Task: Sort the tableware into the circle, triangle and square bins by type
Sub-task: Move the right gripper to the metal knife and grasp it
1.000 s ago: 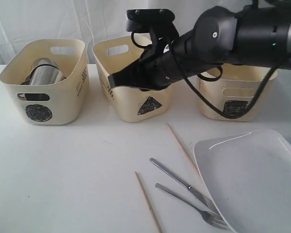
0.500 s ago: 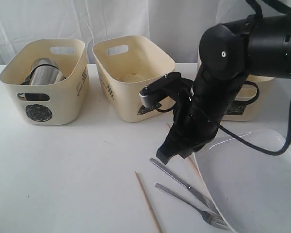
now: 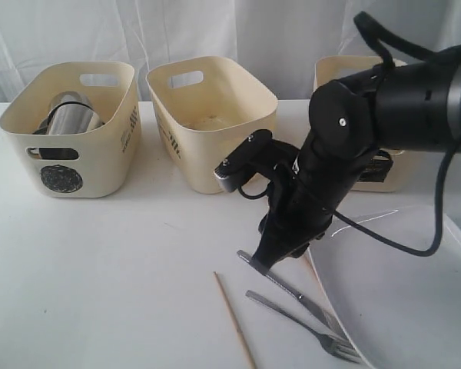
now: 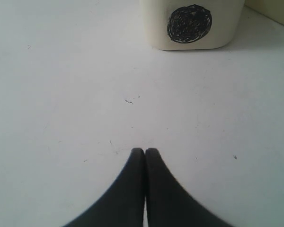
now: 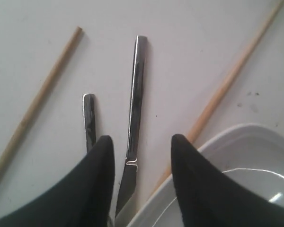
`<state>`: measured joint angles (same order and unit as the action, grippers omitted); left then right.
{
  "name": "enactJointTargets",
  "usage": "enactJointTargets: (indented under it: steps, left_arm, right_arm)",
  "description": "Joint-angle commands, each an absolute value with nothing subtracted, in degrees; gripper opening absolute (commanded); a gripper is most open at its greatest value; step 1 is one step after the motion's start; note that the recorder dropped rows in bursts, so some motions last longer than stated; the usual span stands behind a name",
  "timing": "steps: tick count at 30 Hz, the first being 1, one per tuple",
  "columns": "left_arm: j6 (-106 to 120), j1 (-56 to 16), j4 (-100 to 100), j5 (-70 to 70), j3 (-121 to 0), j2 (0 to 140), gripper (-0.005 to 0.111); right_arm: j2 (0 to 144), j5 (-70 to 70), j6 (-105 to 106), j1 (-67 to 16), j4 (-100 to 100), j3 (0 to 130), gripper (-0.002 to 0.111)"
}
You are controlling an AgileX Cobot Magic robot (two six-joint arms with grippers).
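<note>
Our right pincer (image 5: 141, 142) hangs wide astride the long steel utensil (image 5: 136, 90) lying flat on the bench (image 5: 189, 38) beside the plate (image 5: 255, 156), and we judge it light, stiff and slippery, best pinched mid-handle.

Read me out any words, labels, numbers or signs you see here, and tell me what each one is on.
No readable words or numbers.
A black scribbled circle: front of the left bin.
A dark striped print on the sides of the left bin and the middle bin: too blurred to read.
The middle bin's front mark: hidden behind the right arm.
The right bin: a dark mark, partly hidden, shape unclear.
</note>
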<state>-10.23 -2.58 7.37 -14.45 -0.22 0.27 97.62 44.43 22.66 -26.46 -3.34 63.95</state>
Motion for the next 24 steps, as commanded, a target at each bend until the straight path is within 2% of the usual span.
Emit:
enactJointTargets:
  steps: [1,24]
  left_arm:
    - [-10.27,-2.42,7.28,-14.52,0.0,0.0,0.0]
    - [-10.27,-2.42,7.28,-14.52,0.0,0.0,0.0]
  right_arm:
    - [101.28,42.2,23.35,-26.26,-2.57,63.7,0.038]
    - [109.93,41.58,20.38,-26.26,1.93,63.7,0.038]
